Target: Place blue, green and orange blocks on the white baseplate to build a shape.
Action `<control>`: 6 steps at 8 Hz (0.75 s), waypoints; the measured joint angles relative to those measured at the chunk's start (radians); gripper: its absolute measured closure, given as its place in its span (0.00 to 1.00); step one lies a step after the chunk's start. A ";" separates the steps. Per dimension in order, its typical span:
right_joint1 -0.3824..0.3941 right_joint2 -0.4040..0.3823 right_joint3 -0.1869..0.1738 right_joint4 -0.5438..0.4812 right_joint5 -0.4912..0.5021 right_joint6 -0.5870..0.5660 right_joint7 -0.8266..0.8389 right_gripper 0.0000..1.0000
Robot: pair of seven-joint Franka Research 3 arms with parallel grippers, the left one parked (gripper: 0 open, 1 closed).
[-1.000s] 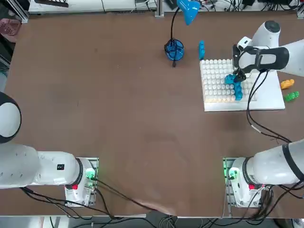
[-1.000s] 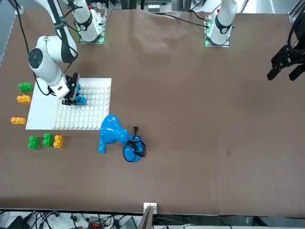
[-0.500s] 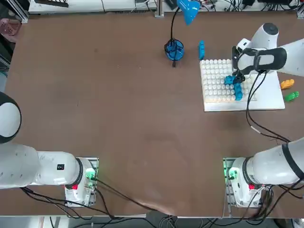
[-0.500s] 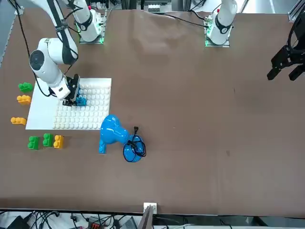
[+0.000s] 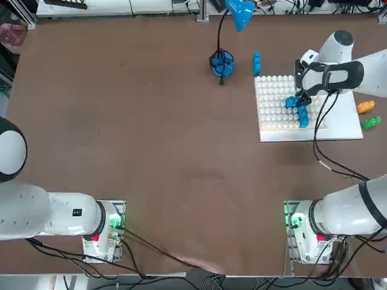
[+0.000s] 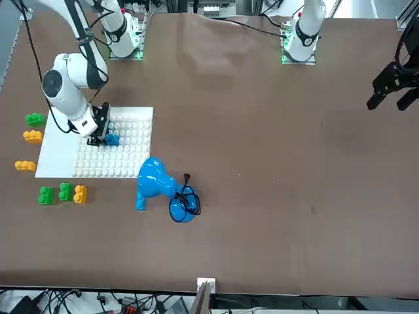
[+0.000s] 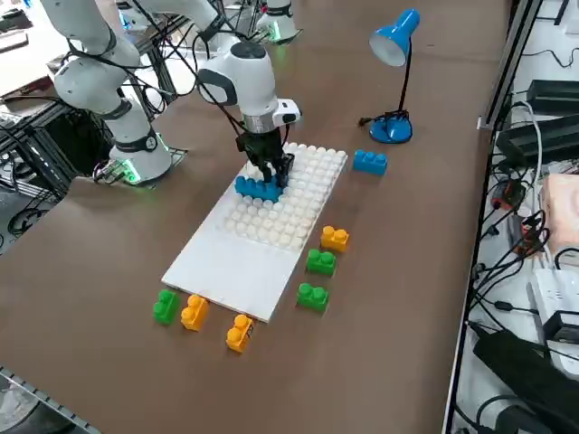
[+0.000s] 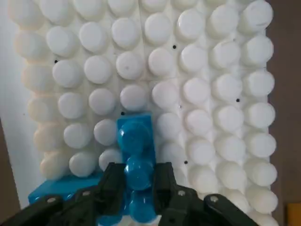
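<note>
Top view: the right gripper (image 5: 298,100) hangs over the white baseplate (image 5: 338,127), clamped on a blue brick (image 5: 292,101) that sits crosswise beside a second blue brick (image 5: 303,117), likely to press it onto the studs.

Front view: spare green block (image 6: 34,119) and orange block (image 6: 25,165) lie off the baseplate, within reach.

Right side view: a blue desk lamp (image 7: 395,54) stands beyond the baseplate.

Right wrist view: fingers (image 8: 113,181) pinch the brick's sides. No writing is readable.

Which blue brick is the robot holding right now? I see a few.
Find the white baseplate on the brown table. The right gripper is shut on a blue block over its studs. A second blue brick lies flat beside it; a third sits off the plate, near the lamp.
</note>
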 joint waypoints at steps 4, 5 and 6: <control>0.000 0.008 0.001 -0.001 0.000 0.025 0.004 0.45; 0.001 -0.001 0.004 0.000 0.001 0.026 0.015 0.41; 0.003 -0.022 0.008 0.004 0.002 0.006 0.038 0.25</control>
